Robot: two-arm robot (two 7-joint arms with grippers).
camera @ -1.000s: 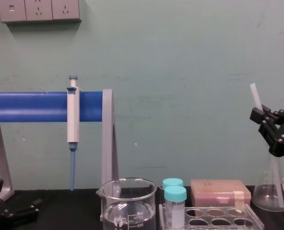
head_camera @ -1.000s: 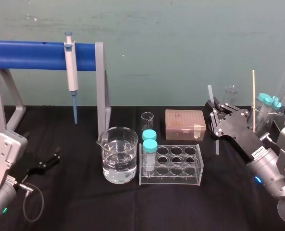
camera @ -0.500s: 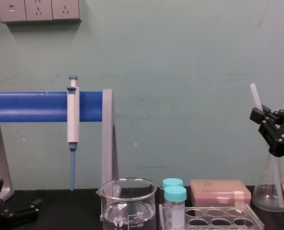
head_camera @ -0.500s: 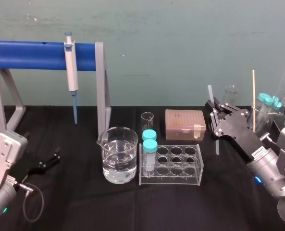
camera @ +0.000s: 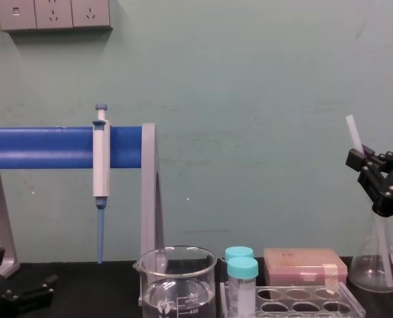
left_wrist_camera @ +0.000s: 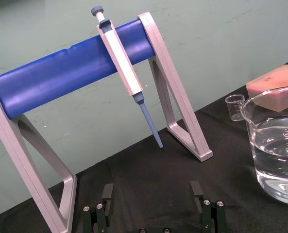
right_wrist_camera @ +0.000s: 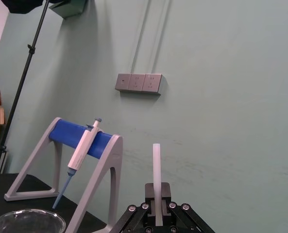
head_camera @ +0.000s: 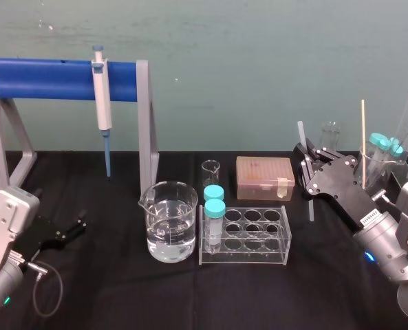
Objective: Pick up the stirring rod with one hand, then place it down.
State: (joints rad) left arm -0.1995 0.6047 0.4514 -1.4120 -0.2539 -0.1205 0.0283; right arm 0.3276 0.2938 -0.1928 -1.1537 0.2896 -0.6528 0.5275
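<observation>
In the head view the right gripper (head_camera: 312,168) stands over the right side of the bench (head_camera: 121,289). Its fingers are closed on the stirring rod (head_camera: 311,206) well above mid-length, so the rod sits nearly upright with a slight lean. The rod's top shows above the fingers and its lower end hangs toward the black cloth just right of the tube rack (head_camera: 245,237). A grip near the upper end probably keeps so thin a rod from swinging. The left gripper (head_camera: 74,225) lies parked low at the bench's left side, out of the way, since one hand does this job. In the left wrist view its fingers (left_wrist_camera: 107,199) stand wide apart with nothing between them. They face the blue stand (left_wrist_camera: 71,73), where the pipette (left_wrist_camera: 122,63) hangs. In the right wrist view the rod (right_wrist_camera: 156,165) rises straight out from between the pinched fingers (right_wrist_camera: 165,194), centred in the grip. In the chest view the rod (camera: 353,132) slants down through the right gripper (camera: 375,179) and crosses the flask (camera: 368,268). Whether its lower tip touches the bench I cannot tell. The pick-up looks done, and setting the rod down appears to be what remains.
</observation>
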